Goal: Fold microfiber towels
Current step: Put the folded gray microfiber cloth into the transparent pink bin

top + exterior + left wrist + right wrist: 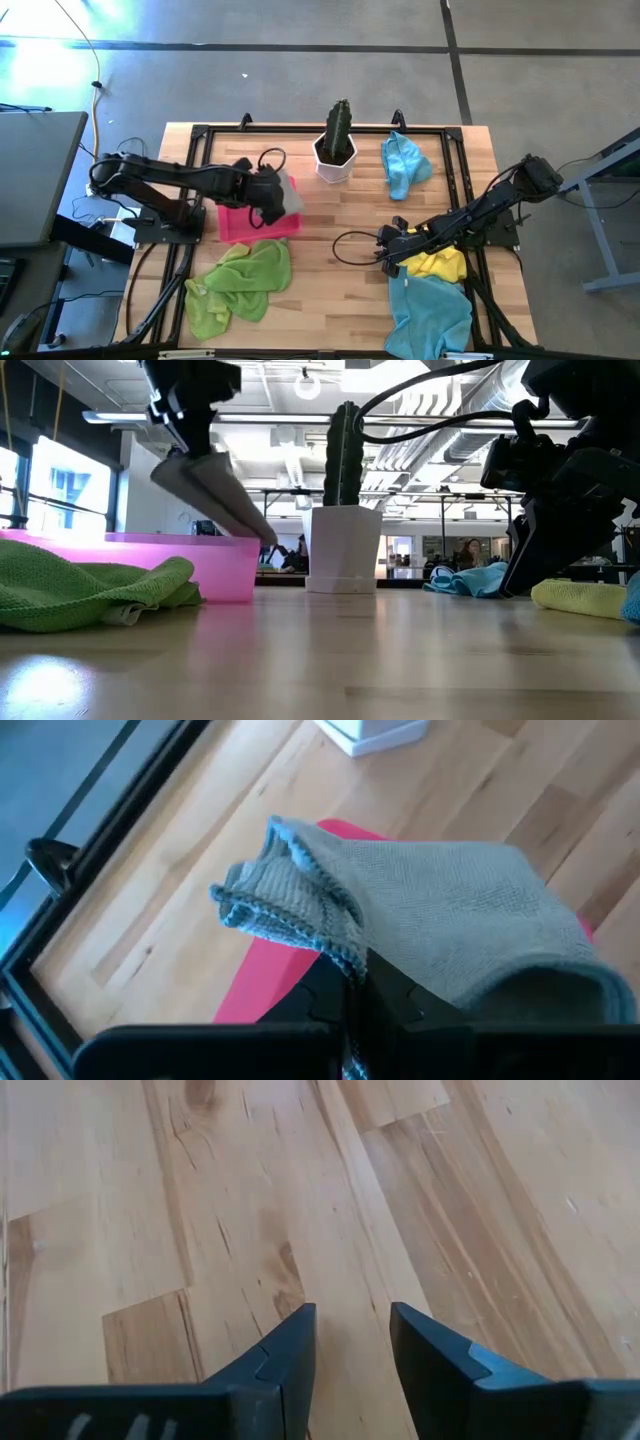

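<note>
left end effector (pixel 268 200) in the high view hangs over the pink tray (pixel 236 226), clenched on a grey towel (pixel 288 192). low view shows the towel (pixel 215 495) hanging above the tray; it could snag the rim. right wrist view shows the right end effector (pixel 352 1342) released above bare table (pixel 250 1200).

We see a grey towel (pixel 450 910) of nubby knit cloth w/ stitched edges, and green towels (pixel 240 282) soft and matt. Tabletop (pixel 300 1200) is smooth wood planks, visible grain, slight sheen. Pink tray (pixel 215 565) looks translucent glossy plastic; right fingers (pixel 430 1355) are matt dark plastic.
</note>
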Controlling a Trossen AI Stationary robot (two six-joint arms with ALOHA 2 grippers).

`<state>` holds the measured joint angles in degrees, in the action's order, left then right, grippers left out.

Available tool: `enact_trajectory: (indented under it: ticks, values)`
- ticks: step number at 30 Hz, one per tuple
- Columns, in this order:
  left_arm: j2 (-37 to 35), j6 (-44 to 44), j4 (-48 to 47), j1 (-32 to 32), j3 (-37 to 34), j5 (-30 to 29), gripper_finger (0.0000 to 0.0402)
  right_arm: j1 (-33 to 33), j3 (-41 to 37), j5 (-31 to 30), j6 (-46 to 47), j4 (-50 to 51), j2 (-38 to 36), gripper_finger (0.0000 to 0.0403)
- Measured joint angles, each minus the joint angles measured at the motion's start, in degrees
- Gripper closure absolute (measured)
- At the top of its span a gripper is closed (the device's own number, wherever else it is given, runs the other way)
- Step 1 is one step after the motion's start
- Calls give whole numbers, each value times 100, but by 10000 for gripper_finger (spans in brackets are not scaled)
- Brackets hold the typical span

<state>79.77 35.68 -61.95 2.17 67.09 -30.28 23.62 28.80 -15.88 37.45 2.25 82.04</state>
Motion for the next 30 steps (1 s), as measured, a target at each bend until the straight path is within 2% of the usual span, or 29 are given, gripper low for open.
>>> enact_trajectory:
  ticks: [5, 13, 24, 27, 30]
  values:
    - [0, 16, 228, 2, -309, 101, 399, -2, 0, 0, -2, -3, 0, 279]
    - [0, 328, 507, -104, -1156, 753, 399, 0, 0, 0, 0, 5, 0, 279]
    - [0, 497, 564, -151, -1785, 734, 397, 0, 0, 0, 0, 6, 0, 279]
    - [0, 851, 556, -151, -1847, 805, 382, -2, 0, 0, 0, 8, 0, 279]
    - [0, 1155, 418, -146, -1844, 916, 349, -2, 0, 0, -2, 8, 0, 279]
